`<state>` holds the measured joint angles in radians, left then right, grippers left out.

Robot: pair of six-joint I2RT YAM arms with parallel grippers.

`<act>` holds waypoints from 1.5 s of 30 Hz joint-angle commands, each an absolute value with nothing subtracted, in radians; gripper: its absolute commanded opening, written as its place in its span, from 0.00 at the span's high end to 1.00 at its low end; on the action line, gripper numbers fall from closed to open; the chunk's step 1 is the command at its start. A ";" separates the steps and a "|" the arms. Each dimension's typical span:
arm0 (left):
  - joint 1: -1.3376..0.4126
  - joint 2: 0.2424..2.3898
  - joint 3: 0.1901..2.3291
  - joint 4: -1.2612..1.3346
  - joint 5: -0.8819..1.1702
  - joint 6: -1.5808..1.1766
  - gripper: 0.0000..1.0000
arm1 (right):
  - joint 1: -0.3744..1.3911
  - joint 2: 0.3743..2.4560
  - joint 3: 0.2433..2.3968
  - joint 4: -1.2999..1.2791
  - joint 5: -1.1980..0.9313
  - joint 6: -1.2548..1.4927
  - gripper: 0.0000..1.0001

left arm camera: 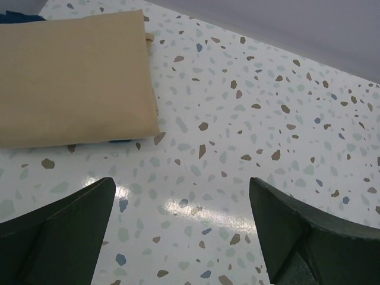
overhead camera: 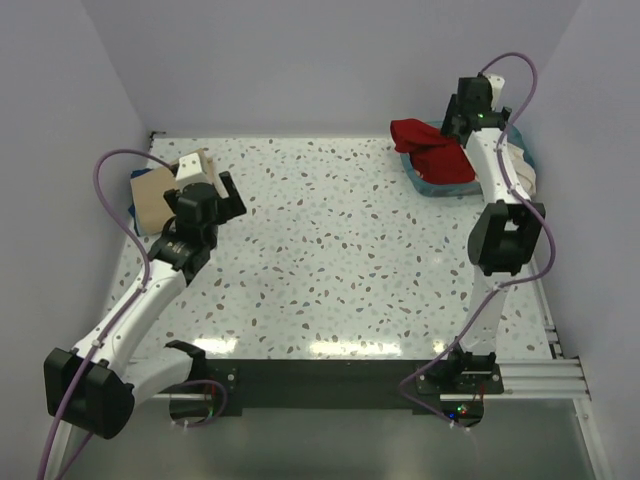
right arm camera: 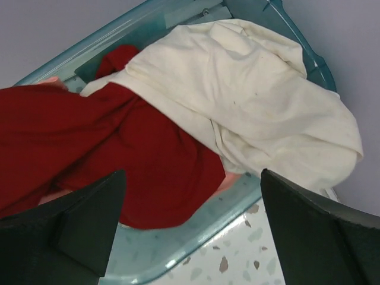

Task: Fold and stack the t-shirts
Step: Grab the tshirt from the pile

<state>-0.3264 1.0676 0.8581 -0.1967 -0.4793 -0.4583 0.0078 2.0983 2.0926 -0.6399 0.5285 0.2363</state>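
Your left pincer point(left arm camera: 181, 185) hangs released near the table's point(overhead camera: 350, 250) far left corner. The folded tan shirt point(left arm camera: 71, 77) lies just ahead-left of it, on a dark blue shirt point(left arm camera: 18, 16). Your right pincer point(right arm camera: 193, 178) hovers released over the far-right basket point(right arm camera: 178, 252), with the red shirt point(right arm camera: 119, 142) and cream shirt point(right arm camera: 255, 101) beneath.

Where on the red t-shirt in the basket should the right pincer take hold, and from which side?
Probably from above, on the bunched folds of the red t-shirt toward the left side of the teal basket, clear of the cream t-shirt. Its right edge seems to run under it, so a grip there risks lifting both. The right pincer hangs open overhead.
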 commanded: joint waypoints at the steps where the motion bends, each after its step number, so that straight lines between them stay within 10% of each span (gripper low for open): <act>1: -0.321 1.060 0.841 -0.141 -0.440 -0.517 0.00 | -0.046 2.196 2.270 -0.756 0.479 0.256 0.01; 23: -0.319 1.154 0.902 -0.172 -0.440 -0.526 0.00 | -0.232 2.511 2.399 -0.670 0.281 0.284 0.07; 26: -0.319 1.150 0.905 -0.175 -0.442 -0.529 0.00 | -0.235 2.525 2.407 -0.669 0.246 0.275 0.24; 32: -0.319 1.138 0.911 -0.184 -0.449 -0.532 0.00 | -0.236 2.476 2.405 -0.666 0.225 0.268 0.98; 45: -0.319 1.094 0.885 -0.193 -0.449 -0.540 0.00 | -0.227 2.125 2.243 -0.493 0.235 0.365 1.00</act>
<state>-0.3264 1.1244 0.8661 -0.2062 -0.4416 -0.5316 -0.2276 2.2749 2.2665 -0.6071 0.2359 0.3157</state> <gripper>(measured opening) 0.997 0.035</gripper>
